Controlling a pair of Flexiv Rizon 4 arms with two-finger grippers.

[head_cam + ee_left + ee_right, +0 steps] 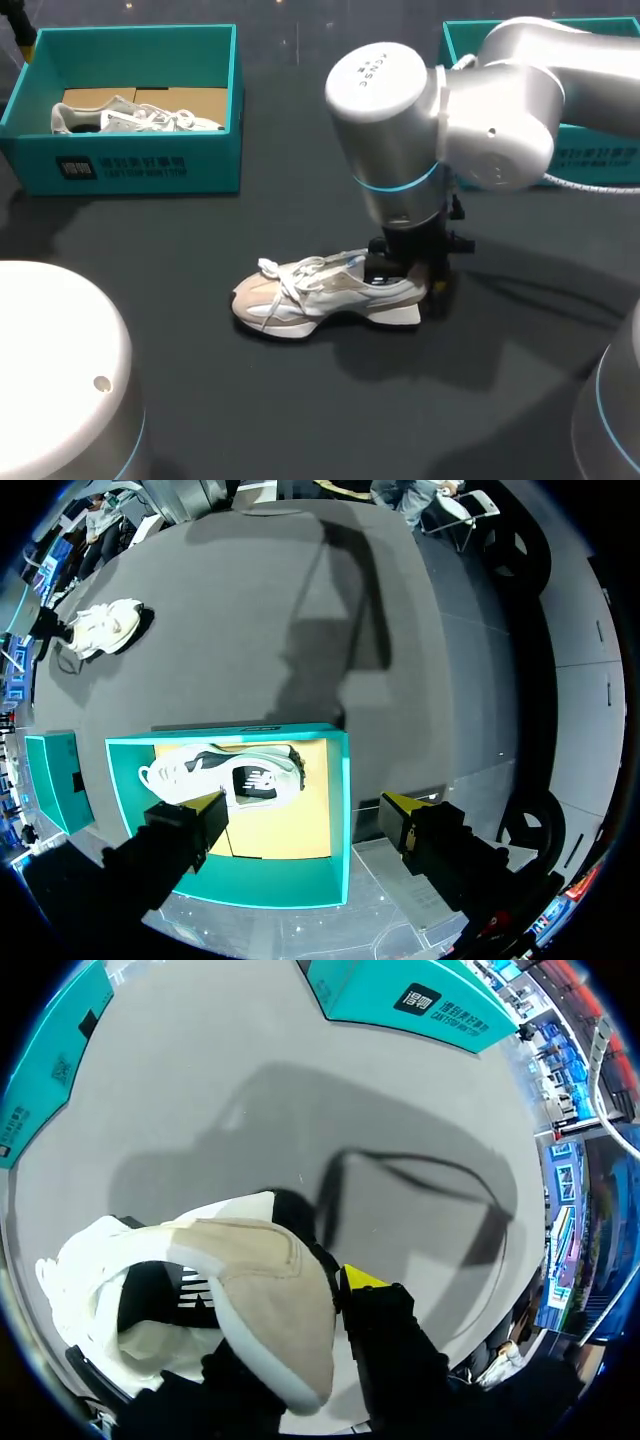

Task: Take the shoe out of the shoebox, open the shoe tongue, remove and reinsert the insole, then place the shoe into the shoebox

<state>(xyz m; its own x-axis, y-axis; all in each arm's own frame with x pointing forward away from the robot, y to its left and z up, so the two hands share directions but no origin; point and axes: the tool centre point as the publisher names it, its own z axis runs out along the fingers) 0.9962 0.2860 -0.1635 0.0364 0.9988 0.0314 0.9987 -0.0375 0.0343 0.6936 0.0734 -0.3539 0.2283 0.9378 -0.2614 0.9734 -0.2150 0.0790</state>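
A white and beige shoe lies on its sole in the middle of the dark table, toe to the left. My right gripper comes down on its heel. In the right wrist view the beige heel wall sits between the fingers, one yellow fingertip outside it and the other hidden inside the shoe. A teal shoebox at the far left holds a second shoe. My left gripper hangs open above that box and its shoe, touching nothing.
Another teal box stands at the far right, behind my right arm. White arm housings fill the near left and near right corners. The shoe on the table also shows far ahead in the left wrist view.
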